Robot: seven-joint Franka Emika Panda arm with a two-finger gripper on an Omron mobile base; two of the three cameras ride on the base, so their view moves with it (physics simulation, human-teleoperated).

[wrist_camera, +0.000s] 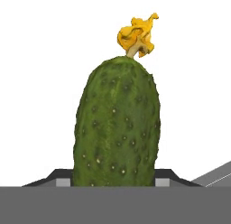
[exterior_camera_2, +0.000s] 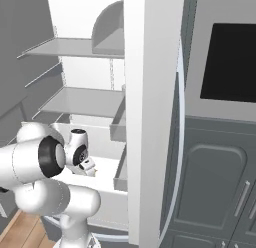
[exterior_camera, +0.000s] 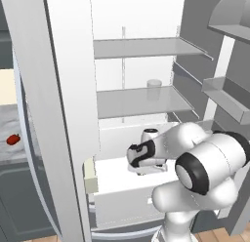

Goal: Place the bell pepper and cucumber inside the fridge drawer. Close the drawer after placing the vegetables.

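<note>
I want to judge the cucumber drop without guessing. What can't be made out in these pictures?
- Hand view: the cucumber's lower end and the fingertips, cut off at the bottom.
- Left base view: the gripper over the fridge drawer; the arm hides its jaws and part of the drawer's inside.
- Left base view: the bell pepper, too small for detail.

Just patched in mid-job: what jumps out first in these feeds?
The cucumber dominates the hand view, dark green and bumpy with a yellow blossom at its tip, clamped in the gripper above the open fridge drawer. Far to the left, the red bell pepper sits alone on the marble counter.
</note>
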